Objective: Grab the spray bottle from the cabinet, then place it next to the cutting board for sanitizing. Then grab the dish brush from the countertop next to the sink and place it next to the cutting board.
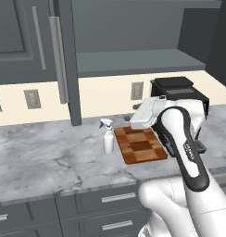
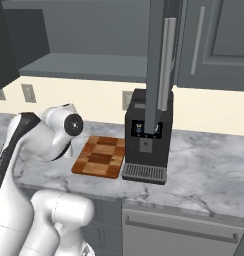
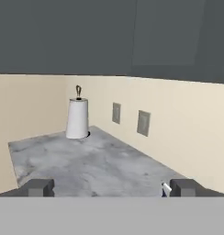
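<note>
A grey-veined marble bench [image 1: 45, 152] runs beneath dark grey wall cabinets [image 1: 22, 37] and a cream backsplash. Nearest in the left base view, the white arm rises from the lower right, its wrist bent over the cutting board [image 1: 140, 144]. Just beside the board's left edge the spray bottle [image 1: 107, 136] stands upright on the bench, apart from the arm. The end effector [image 3: 107, 188] is seen in the hand view with its two dark tips spread fully apart and nothing between them.

The first half of the task is judged done: the bottle has been set next to the board and released. The dish brush is judged to be next; a drive along the bench toward the sink is likely called for before any reach can be made.

The bottle is given clearly by the left base view, whereas in the right base view that spot is masked by the arm. The black coffee machine [image 2: 146, 135] beyond the board is shown front-on in the right base view. Far along the bench, a paper towel roll [image 3: 77, 118] in the corner is seen in the hand view.
</note>
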